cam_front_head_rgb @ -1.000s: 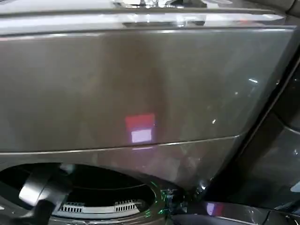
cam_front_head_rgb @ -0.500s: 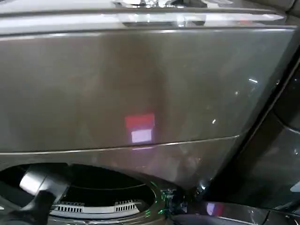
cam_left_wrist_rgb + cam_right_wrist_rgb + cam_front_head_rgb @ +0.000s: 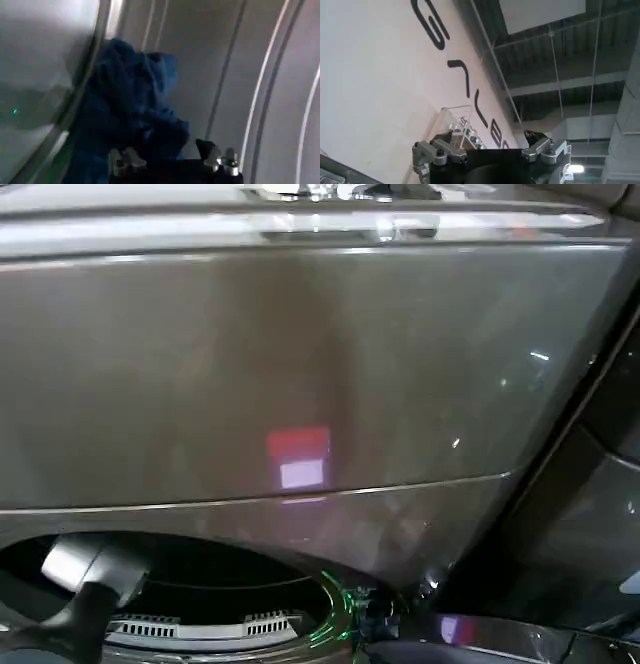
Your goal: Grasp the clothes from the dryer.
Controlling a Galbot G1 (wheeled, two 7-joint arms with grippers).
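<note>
the left tool is inside the dryer, right up against the clothes. its two fingers are apart, and a dark blue fold of the clothes sits between them; i think the fingers touch the cloth but have not closed on it, though it is dim in there. the clothes are a small soft blue bundle, lying in the steel drum and pressed against its shiny rim on one side. from the head view, the left arm goes down into the round mouth of the dryer, low on the left. the brown front of the dryer is above the mouth.

the right tool is held up in the air, away from the dryer, with its fingers apart and nothing in them. behind it is a white wall with big black letters, and a dark ceiling.
</note>
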